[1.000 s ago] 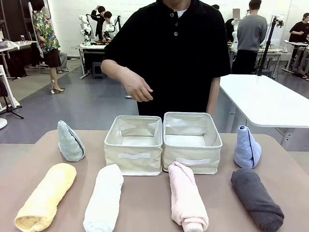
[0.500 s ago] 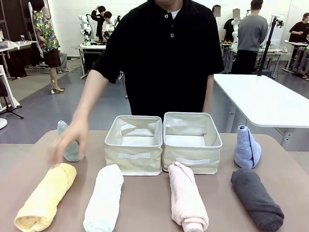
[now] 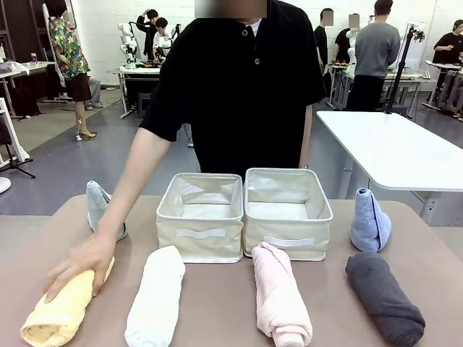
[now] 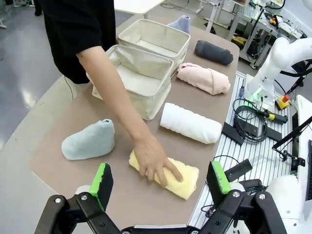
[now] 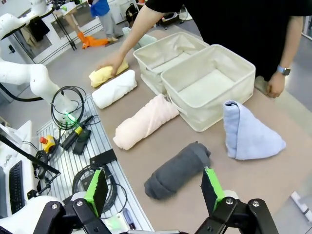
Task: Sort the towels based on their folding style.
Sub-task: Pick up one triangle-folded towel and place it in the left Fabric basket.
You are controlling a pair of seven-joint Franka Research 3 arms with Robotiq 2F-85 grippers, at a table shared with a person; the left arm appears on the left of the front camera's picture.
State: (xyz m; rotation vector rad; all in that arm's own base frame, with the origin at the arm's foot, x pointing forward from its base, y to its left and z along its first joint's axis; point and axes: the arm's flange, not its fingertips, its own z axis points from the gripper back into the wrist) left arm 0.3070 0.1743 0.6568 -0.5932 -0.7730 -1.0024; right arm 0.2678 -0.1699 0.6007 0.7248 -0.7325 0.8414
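Yellow towel [image 3: 54, 318]: a rolled log at the near left of the table [image 3: 217, 303], at 8 o'clock from the two cream bins [image 3: 200, 217] in the front view.
Long axis: 1 to 7 o'clock in the front view, and 10 to 4 o'clock in my left wrist view.
Person's hand [image 3: 83, 264]: pressed flat on the log's far end.
My left pincer [image 4: 160, 175]: spread wide and empty. The log lies dead ahead at 12 o'clock, framed between my pads but apart from them.
My right pincer [image 5: 154, 187]: spread and empty, with the dark grey roll [image 5: 178, 170] at 12 o'clock and the yellow log well apart at 11 o'clock.
Nearer, as I judge it: the person's hand first, then my left arm.
Neighbours, in the front view: the grey-green cone [image 3: 98, 206] at 1 o'clock of the log and the white roll [image 3: 155, 296] at 3 o'clock.
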